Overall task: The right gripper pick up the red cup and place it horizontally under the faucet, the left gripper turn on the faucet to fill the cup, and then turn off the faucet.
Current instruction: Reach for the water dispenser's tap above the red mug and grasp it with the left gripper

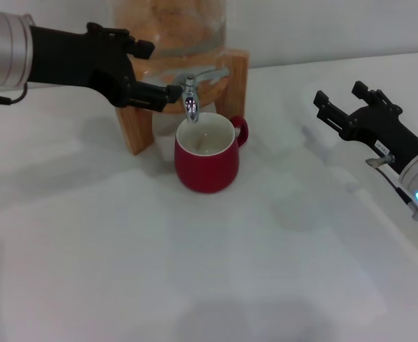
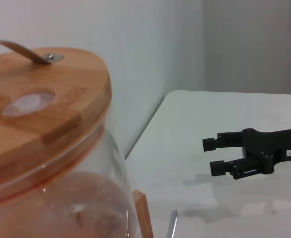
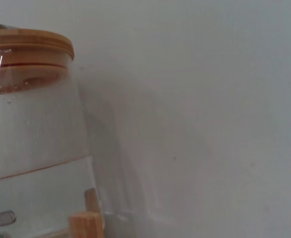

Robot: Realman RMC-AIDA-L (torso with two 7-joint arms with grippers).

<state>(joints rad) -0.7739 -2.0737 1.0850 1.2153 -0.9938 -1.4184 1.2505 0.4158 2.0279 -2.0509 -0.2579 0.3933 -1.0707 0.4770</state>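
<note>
A squat, glossy red cup with a white interior and a small loop handle stands upright on the white tabletop, directly beneath the spout of the small chrome faucet on a glass dispenser cradled in a wooden stand. The placing step appears done: the cup sits alone, with nothing holding it. The right gripper, black two-finger jaws on the blue-lit arm, hangs well apart from the cup on the right side of the table, its fingers spread and empty; the left wrist view shows the same jaws parted with nothing between them. The left gripper, black jaws on the green-lit arm, reaches in from the left, its tips right at the faucet body just below the flat lever handle. Its fingers are not clamped on the tap but merely beside it. No stream of water can be made out at the spout, and the cup's inside shows a pale bottom, so any fill level is unclear. By this reading the pick-and-place is complete, while the work with the lever is in hand; filling the cup and closing the faucet seem left to do. The dispenser's wooden lid shows in the upper left of the left wrist view.
</note>
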